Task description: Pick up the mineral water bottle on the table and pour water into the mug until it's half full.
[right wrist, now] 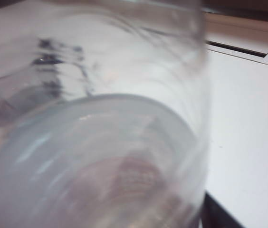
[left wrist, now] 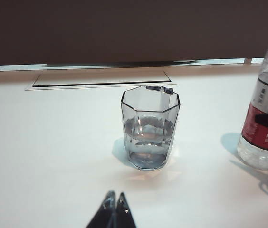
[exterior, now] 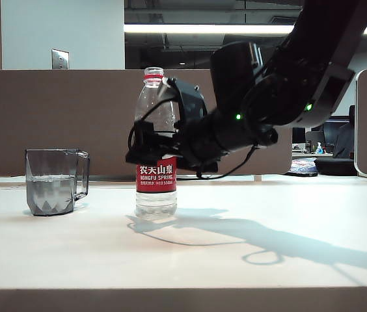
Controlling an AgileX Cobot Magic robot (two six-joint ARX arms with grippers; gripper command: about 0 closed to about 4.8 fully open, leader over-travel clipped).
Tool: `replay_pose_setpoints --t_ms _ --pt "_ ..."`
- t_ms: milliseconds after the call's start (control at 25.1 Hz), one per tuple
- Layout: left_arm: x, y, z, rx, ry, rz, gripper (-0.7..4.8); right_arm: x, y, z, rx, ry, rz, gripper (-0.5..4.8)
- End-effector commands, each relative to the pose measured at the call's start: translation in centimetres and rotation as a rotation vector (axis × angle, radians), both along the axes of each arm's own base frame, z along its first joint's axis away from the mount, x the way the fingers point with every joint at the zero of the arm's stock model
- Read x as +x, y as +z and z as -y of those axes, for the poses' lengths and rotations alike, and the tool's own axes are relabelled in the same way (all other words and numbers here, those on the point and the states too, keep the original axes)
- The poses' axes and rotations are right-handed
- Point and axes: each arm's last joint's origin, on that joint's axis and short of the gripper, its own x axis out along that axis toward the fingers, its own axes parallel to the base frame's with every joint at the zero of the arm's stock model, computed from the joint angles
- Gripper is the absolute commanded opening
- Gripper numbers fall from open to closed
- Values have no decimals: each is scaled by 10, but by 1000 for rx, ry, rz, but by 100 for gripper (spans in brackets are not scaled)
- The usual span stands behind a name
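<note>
The bottle [exterior: 156, 146] stands upright mid-table [exterior: 235, 260], with the right gripper [exterior: 146, 148] around its middle and that arm filling the air above the table's right half. The mug [exterior: 51, 181] stands well to the left, an open gap of bare tabletop between the two. The near strip of table lies free across its whole width. The left gripper [left wrist: 115, 208], fingertips together, sits low on the near side of the mug, apart from it.
</note>
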Motion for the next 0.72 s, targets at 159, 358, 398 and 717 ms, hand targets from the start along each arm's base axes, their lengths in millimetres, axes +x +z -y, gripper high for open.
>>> replay_pose_setpoints --t_ms 159,358,398,717 --pt "0 2 0 -1 -2 12 -5 -24 14 16 15 -4 12 479" --pt "0 2 0 -1 0 13 -5 -61 30 40 81 -19 -26 479" --pt "0 2 0 -1 0 13 -5 -65 32 43 97 -21 -36 479" --pt "1 2 -7 -1 72 13 -5 -121 57 78 247 28 -66 449"
